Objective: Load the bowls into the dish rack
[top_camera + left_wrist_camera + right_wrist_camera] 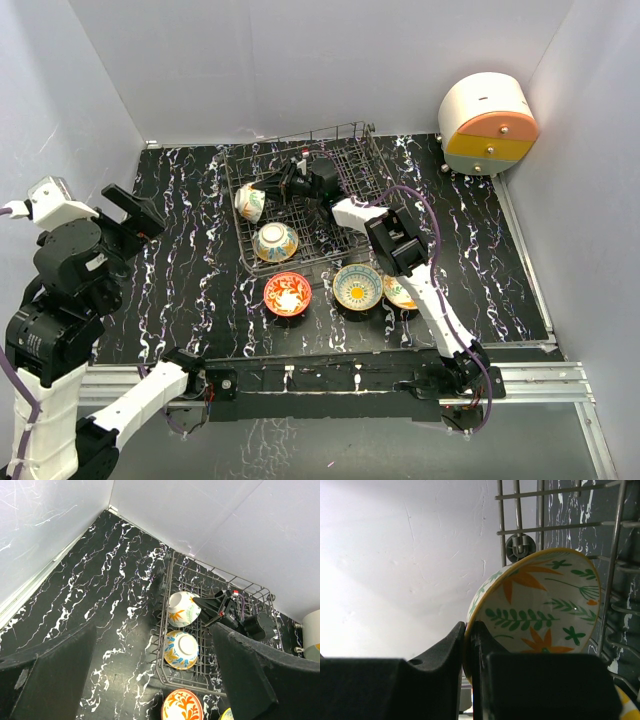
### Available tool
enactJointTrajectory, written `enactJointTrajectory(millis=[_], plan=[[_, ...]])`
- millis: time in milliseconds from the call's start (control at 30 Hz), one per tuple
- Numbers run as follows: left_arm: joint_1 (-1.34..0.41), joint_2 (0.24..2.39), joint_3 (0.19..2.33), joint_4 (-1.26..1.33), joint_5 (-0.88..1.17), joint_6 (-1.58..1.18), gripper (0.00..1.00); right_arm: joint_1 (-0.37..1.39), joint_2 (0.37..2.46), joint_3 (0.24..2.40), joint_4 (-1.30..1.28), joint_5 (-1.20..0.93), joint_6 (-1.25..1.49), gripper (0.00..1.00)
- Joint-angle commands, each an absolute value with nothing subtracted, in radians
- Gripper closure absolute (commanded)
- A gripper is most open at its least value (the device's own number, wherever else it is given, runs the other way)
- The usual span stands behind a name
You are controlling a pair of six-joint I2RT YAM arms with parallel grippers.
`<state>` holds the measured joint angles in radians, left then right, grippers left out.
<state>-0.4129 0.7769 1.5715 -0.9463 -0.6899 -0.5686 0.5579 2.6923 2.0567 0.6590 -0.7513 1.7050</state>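
One orange-green bowl [540,605], on edge in the dish rack [352,160], is rim-clamped by the right tool [468,632]; left tool [133,214] gapes.

Item, my left arm [55,300]: bulky black joint housings between white shells, a white block at the wrist, and a purplish cable [15,400] along its outer side. It ends in my left gripper [138,212], with two broad matte-black fingers [47,680]. Item, my right arm [430,295]: slim white links, black motor housings and a grey-purple cable [432,222] looping off the elbow, ending in my right gripper [266,186], all black, with a small red mark [235,592] on top and moulded fingers [440,655].
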Motion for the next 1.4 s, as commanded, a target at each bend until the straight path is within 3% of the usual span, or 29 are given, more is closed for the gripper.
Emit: enactJointTrajectory(millis=[0, 300, 833, 1000, 1033, 1067, 1367], plan=[[-0.416, 0.766, 1.569, -0.937, -0.718, -0.557, 0.03, 0.57, 2.698, 2.059, 0.69, -0.781, 1.747, 0.9], [-0.416, 0.77, 1.569, -0.937, -0.724, -0.552, 0.03, 0.553, 2.638, 1.95, 0.614, -0.746, 1.671, 0.79], [-0.415, 0.794, 1.565, -0.905, -0.707, -0.53, 0.03, 0.505, 2.545, 1.986, 0.261, -0.665, 1.348, 0.58], [-0.416, 0.802, 1.566, -0.894, -0.698, -0.519, 0.03, 0.506, 2.523, 2.036, 0.062, -0.611, 1.209, 0.33], [-0.416, 0.803, 1.566, -0.894, -0.698, -0.517, 0.03, 0.506, 2.518, 2.04, 0.032, -0.603, 1.196, 0.12], [-0.416, 0.805, 1.568, -0.893, -0.697, -0.515, 0.03, 0.506, 2.513, 2.039, 0.011, -0.594, 1.186, 0.03], [-0.416, 0.799, 1.572, -0.897, -0.701, -0.511, 0.03, 0.509, 2.447, 2.059, -0.211, -0.445, 1.042, 0.01]])
